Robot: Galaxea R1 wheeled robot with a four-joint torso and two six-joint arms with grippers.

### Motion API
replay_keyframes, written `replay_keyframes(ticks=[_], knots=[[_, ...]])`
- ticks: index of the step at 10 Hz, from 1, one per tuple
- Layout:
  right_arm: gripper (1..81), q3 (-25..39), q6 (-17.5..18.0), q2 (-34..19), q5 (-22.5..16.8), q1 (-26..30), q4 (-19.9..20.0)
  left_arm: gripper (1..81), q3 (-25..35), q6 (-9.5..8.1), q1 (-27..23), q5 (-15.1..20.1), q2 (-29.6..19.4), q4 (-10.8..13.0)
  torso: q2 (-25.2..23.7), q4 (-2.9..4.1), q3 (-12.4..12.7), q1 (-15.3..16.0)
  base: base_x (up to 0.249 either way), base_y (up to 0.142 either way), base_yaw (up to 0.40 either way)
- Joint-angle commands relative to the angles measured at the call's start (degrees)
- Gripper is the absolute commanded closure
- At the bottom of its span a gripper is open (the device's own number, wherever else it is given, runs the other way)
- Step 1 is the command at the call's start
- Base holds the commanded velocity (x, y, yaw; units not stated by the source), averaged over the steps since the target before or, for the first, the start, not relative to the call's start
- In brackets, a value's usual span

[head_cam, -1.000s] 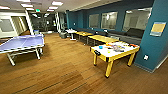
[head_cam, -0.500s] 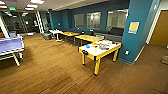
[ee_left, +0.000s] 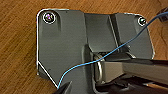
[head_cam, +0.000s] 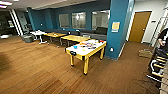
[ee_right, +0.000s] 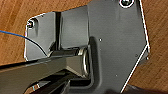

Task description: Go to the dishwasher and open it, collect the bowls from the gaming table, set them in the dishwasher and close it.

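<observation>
The gaming table [head_cam: 84, 56], white-topped with yellow sides and legs, stands mid-room on the wood floor, some way ahead of me. A small bright blue bowl [head_cam: 75, 46] sits near its left edge. Colourful clutter [head_cam: 89, 45] is spread over the far half of the top, and I cannot pick out other bowls in it. The dishwasher is out of view. Both wrist views look down past the robot's dark plates onto wood floor [ee_left: 17, 50] [ee_right: 15, 22].
A blue pillar [head_cam: 117, 30] rises just right of the gaming table, with a brown door [head_cam: 138, 26] beyond it. Wooden tables [head_cam: 75, 38] and a dark sofa [head_cam: 98, 31] line the back wall. A person [head_cam: 162, 42] and stepped equipment [head_cam: 157, 67] are at the far right.
The camera has swung to the right: the gaming table slid from the picture's right toward its middle, and the table-tennis table at the left left the picture.
</observation>
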Motion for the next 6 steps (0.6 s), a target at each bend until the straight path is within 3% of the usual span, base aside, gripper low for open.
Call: replay_keyframes(ticks=[1,3,6], knots=[[1.0,0.1,-0.1,0.2,-3.4,2.6,0.0,1.0,0.3,0.16,-2.0,3.1,-0.2,-0.2,0.0,0.00,0.0,0.0,0.000,0.000,-0.351],[1.0,0.1,-0.1,0.2,-3.4,2.6,0.0,1.0,0.3,0.24,-2.1,3.1,-0.2,-0.2,0.0,0.00,0.0,0.0,0.000,0.000,-0.276],[1.0,0.1,-0.1,0.2,-3.4,2.6,-0.1,1.0,0.5,0.24,-2.0,3.1,-0.3,-0.3,0.0,0.00,0.0,0.0,0.000,0.000,-0.072]])
